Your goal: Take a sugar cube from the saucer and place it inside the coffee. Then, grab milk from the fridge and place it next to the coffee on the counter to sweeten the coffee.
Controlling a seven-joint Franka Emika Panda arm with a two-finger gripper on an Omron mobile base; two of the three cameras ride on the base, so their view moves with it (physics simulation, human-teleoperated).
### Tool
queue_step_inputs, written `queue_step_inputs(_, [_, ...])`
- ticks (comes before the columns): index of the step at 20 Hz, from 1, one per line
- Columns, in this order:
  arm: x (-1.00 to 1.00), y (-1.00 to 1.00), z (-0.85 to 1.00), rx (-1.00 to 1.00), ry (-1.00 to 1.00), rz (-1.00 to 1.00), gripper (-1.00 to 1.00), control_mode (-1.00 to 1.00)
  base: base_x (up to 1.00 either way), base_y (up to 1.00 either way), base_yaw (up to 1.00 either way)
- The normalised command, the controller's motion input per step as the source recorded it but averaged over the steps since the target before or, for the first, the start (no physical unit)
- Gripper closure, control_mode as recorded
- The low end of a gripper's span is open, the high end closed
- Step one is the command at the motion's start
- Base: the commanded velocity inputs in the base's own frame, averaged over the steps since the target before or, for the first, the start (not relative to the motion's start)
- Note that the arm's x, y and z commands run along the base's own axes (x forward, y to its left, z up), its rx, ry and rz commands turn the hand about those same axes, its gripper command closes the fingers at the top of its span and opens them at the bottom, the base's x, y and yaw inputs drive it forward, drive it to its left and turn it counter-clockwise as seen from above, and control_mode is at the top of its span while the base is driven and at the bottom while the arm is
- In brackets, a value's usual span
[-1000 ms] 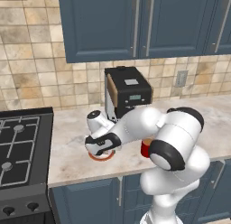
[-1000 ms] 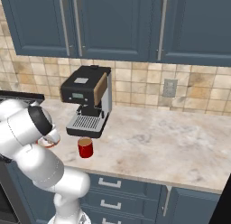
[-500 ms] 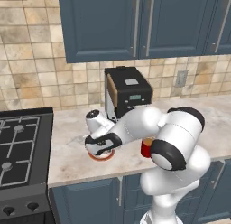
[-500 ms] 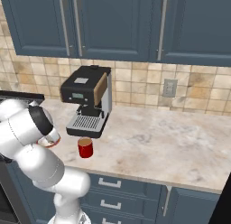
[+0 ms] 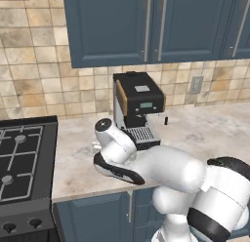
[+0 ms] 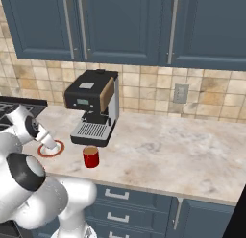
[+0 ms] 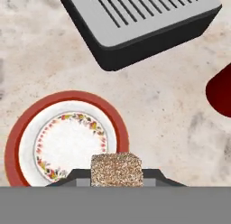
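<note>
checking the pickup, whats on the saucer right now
In the hand view the saucer is bare, just its floral ring. The sugar cube sits between the gripper's fingertips, covering the plate's near edge. The coffee stands apart.

Kitchen: blue cabinets (image 6: 120, 21), gas stove (image 5: 24, 163) (tiled wall)

White arm (image 5: 166, 170), rounded glossy segments w/ black joint bands; round cap at wrist (image 5: 103, 125); dark finger tips.
</note>
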Motion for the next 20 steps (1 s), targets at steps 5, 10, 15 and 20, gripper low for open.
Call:
queue_step_inputs(5, [-0.46, -0.83, 1.0, 0.1, -0.03, -0.02, 1.0, -1.0, 0.0, 0.0, 0.0])
queue_step_inputs(10, [-0.01, -0.84, 0.94, 0.12, 0.08, -0.03, 1.0, -1.0, 0.0, 0.0, 0.0])
queue_step_inputs(15, [0.0, -0.72, 0.39, 0.1, 0.14, 0.0, 1.0, -1.0, 0.0, 0.0, 0.0])
queue_step_inputs(20, [0.18, -0.14, 0.04, 0.02, 0.19, 0.0, 1.0, -1.0, 0.0, 0.0, 0.0])
